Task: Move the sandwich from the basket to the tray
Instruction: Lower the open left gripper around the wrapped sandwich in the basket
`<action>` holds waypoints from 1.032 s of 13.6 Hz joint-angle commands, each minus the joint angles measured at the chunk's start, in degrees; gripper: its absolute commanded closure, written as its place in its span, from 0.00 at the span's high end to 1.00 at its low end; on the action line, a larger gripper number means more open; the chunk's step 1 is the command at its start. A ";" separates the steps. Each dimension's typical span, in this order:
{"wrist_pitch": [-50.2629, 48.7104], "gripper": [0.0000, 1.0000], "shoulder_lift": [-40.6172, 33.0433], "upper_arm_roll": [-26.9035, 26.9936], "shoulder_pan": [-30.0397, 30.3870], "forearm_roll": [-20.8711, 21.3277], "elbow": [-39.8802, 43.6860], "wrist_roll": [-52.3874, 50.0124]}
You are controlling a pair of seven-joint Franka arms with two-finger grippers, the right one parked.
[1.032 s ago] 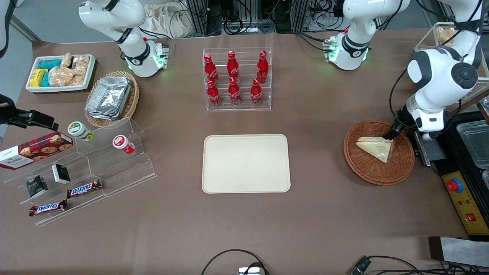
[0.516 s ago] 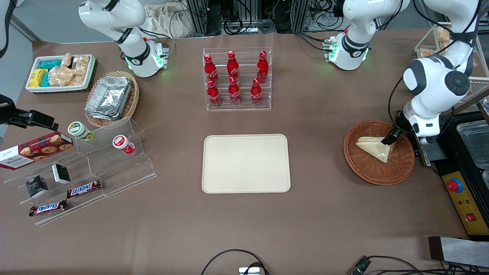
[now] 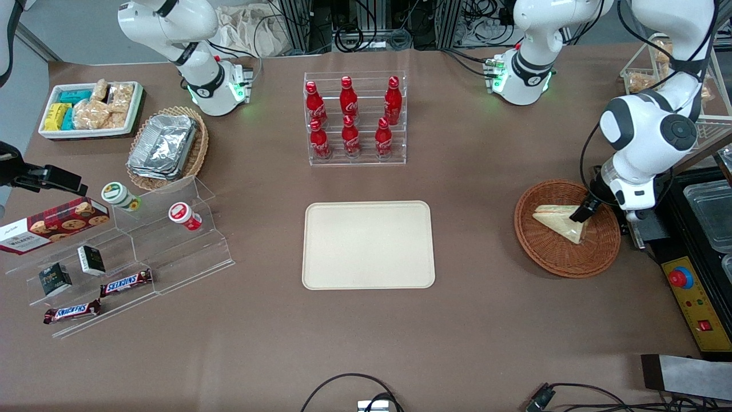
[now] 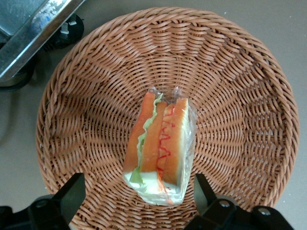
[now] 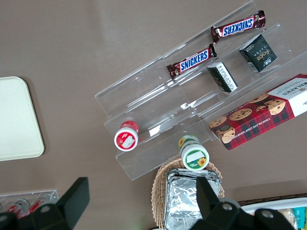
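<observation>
Wicker basket [image 3: 567, 229] at the working arm's end of the tabletop [image 3: 366, 343] holds the sandwich [image 4: 158, 151] — wrapped, lying on its woven bottom. Gripper [image 4: 139, 201] hovers just above it, fingers [image 4: 72, 194] spread wide either side, not touching. Tray [image 3: 368, 245] sits well apart — mid-tabletop, bare.

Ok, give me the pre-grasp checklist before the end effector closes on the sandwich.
1. Sandwich lying in the basket: ok.
2. End effector open: ok.
3. One finger on each side of the sandwich, in the wrist view: ok.
4. Fingers low enough to grip: cannot tell.
5. Tray bare for the drop: ok.
</observation>
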 commanded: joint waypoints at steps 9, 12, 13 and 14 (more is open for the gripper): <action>5.83 0.85 3.94 -0.31 0.39 -0.41 -0.26 -0.48; 5.75 0.33 3.86 -0.31 0.39 -0.41 -0.26 -0.39; 5.75 0.23 3.86 -0.31 0.39 -0.33 -0.18 -0.22; 5.49 0.17 3.77 -0.40 0.39 -0.33 -0.09 -0.13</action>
